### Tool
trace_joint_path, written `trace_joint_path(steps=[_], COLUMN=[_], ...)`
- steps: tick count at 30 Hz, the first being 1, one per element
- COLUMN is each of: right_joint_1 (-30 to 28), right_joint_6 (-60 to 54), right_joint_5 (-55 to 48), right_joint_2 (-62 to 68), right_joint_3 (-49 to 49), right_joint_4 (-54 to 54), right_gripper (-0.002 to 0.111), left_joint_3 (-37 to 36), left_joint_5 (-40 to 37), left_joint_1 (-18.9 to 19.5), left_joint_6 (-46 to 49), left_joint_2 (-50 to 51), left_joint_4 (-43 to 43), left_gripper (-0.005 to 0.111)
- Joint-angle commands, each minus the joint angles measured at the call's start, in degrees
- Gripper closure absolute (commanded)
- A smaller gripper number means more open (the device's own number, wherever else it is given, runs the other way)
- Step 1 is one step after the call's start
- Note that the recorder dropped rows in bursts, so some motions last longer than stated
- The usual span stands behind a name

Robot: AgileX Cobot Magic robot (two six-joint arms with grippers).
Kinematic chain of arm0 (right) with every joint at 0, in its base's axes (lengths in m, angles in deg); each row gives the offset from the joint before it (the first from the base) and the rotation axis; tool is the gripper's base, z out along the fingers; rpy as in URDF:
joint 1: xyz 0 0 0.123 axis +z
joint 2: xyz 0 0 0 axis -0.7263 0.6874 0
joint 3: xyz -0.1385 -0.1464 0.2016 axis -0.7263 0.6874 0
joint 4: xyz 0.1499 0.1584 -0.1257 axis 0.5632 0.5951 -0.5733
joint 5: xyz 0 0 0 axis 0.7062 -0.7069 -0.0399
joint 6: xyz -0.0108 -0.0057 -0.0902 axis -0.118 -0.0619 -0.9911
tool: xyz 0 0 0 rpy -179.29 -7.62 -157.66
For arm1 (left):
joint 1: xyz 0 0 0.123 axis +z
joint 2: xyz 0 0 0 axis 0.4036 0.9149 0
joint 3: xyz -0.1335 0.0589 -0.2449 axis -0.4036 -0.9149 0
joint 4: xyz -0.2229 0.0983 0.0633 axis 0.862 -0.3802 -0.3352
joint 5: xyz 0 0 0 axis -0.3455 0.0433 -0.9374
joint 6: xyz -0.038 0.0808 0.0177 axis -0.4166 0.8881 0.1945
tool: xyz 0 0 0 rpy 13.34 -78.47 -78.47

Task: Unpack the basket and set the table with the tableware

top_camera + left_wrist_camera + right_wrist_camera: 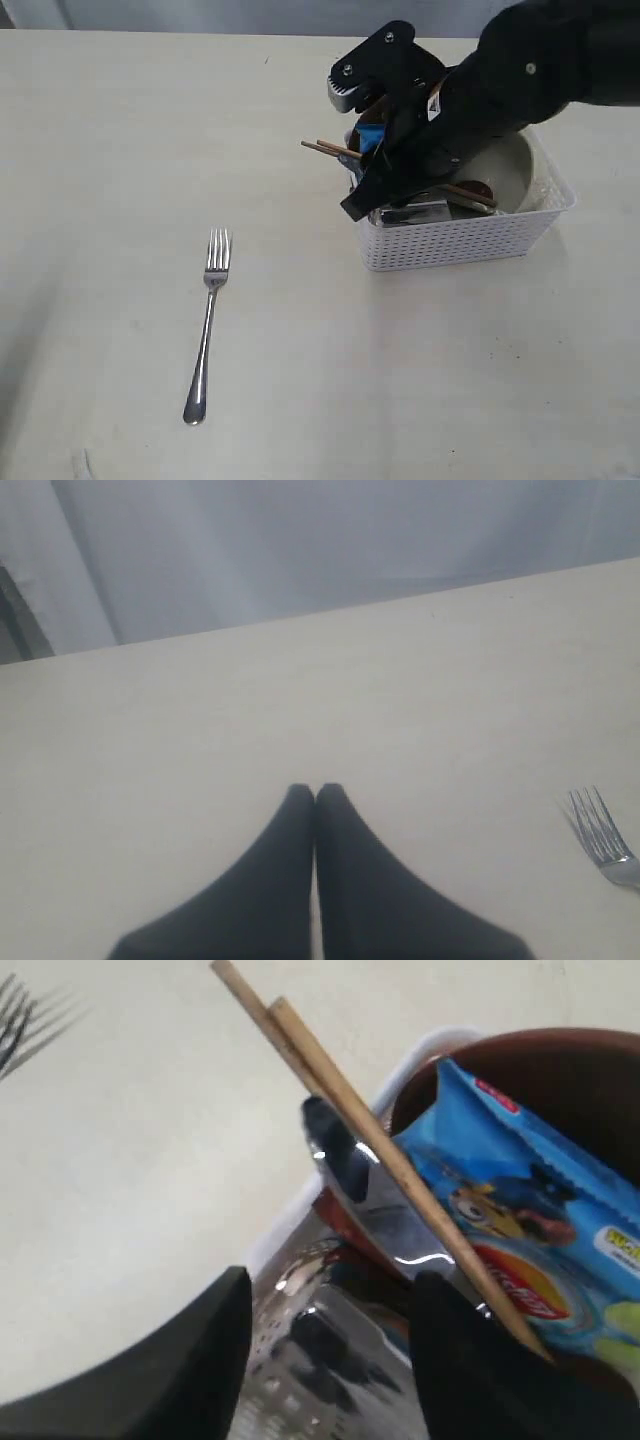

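A white basket stands right of the table's middle. It holds wooden chopsticks, a steel cup, a pale bowl and a blue chip bag. My right gripper hangs over the basket's left end. In the right wrist view it is open, its fingers either side of the steel cup, with nothing gripped. The chopsticks cross over a shiny steel piece, the chip bag and a brown plate. A steel fork lies on the table. My left gripper is shut and empty.
The left wrist view shows bare tabletop, the fork's tines at one edge and a grey curtain beyond the table's far edge. The right arm hides much of the basket's inside.
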Motion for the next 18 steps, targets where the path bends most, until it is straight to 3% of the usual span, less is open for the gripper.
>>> trace_joint_path(steps=[1,13,18], right_joint_1=[0.1,0.1,0.1], right_joint_6=[5.0,5.8,14.0], right_joint_5=[0.3,4.3,4.4], right_joint_2=[3.1,7.0,8.1], right_joint_3=[-2.0,-2.0,-2.0], right_joint_4=[-8.2,-11.4,-21.4], right_gripper=[0.061,0.061,0.061], left_joint_3=[-0.2,-0.2,-0.2], left_joint_5=[0.1,0.1,0.1], left_joint_1=[-0.4,-0.4,-0.4], left_joint_6=[0.1,0.1,0.1], left_joint_2=[-0.2,-0.2,-0.2], left_joint_4=[0.7,0.7,0.7], left_gripper=[0.107,0.107,0.107])
